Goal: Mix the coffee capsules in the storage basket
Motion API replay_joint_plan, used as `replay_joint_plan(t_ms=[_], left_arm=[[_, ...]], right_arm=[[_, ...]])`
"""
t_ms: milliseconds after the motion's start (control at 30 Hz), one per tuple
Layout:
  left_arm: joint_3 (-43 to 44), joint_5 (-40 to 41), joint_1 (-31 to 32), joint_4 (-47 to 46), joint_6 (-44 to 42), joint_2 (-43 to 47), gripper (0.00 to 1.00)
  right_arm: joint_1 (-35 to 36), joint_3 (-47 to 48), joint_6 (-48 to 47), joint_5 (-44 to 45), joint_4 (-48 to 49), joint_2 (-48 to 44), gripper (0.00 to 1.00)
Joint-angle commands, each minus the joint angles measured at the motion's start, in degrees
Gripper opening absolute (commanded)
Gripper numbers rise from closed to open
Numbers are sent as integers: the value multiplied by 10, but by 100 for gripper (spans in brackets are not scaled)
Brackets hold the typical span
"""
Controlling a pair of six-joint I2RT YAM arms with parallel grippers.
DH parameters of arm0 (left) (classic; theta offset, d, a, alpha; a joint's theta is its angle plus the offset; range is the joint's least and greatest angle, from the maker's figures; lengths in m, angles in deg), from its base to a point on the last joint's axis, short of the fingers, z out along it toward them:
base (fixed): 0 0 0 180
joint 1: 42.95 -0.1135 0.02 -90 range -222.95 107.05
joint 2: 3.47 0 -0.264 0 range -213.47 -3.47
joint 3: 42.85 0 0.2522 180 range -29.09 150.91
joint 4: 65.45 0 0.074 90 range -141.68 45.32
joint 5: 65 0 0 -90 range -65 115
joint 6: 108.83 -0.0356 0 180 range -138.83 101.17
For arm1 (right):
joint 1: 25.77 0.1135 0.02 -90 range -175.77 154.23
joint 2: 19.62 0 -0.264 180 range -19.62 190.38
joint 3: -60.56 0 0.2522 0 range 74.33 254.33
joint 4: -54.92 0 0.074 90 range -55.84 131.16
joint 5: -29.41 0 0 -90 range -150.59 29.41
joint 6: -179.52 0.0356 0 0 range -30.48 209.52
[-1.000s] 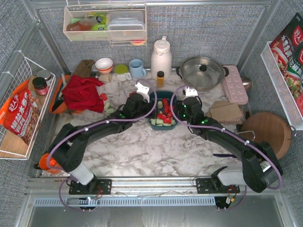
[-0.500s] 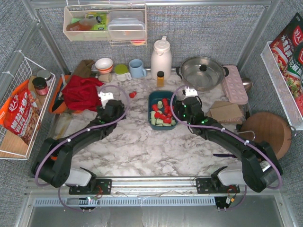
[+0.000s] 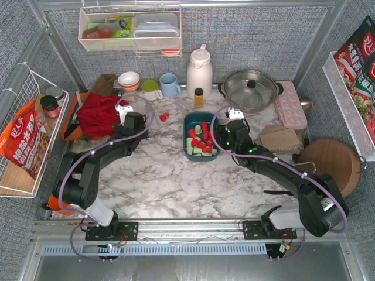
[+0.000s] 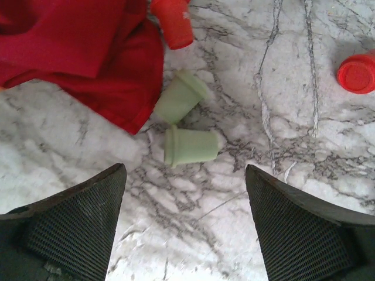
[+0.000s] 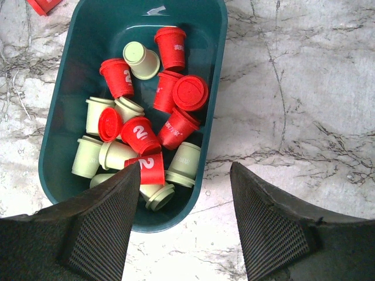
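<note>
Coffee capsules, red and mint, lay heaped in the storage basket mid-table, at eleven o'clock of the right gripper, whose jaws stood apart and empty. Two mint strays lay at twelve o'clock of the left gripper, spread wide, holding nothing. One seemingly touched the red cloth, so closing squarely across the nearer would serve best.

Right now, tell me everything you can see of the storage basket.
The storage basket is a dark teal, glossy plastic tray, rectangular with rounded corners and low walls, sitting flat on the marble table. Red and pale green coffee capsules lie jumbled inside, its far end bare. The open right hand hovers above its near right corner.
</note>
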Motion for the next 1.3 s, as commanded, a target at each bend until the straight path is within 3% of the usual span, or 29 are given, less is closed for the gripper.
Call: replay_joint_plan(t_ms=[0,233,467,633,733,967,1167,1267], left_arm=[[47,-29,-2,21,-9,-61,90],[80,-8,-2,38,-17,-132,83],[73,-27,-2,5,-64,-143,60],[76,-39,-2,-4,-88,-150,54],[75,-44,-2,-3,-93,-148,46],[17,-95,23,-57,-105,-53,43],[-39,-119,88,-104,-141,37,43],[-84,-167,126,-159,-177,83,44]], right_arm=[[-1,0,2,-5,11,1,67],[-3,1,3,-10,10,5,67],[-4,5,5,-17,12,16,67],[-4,6,4,-18,11,17,67],[-5,6,4,-18,10,18,67],[-5,13,2,-28,1,17,67],[-4,27,1,-46,-18,8,67],[-5,52,-2,-70,-56,-2,67]])
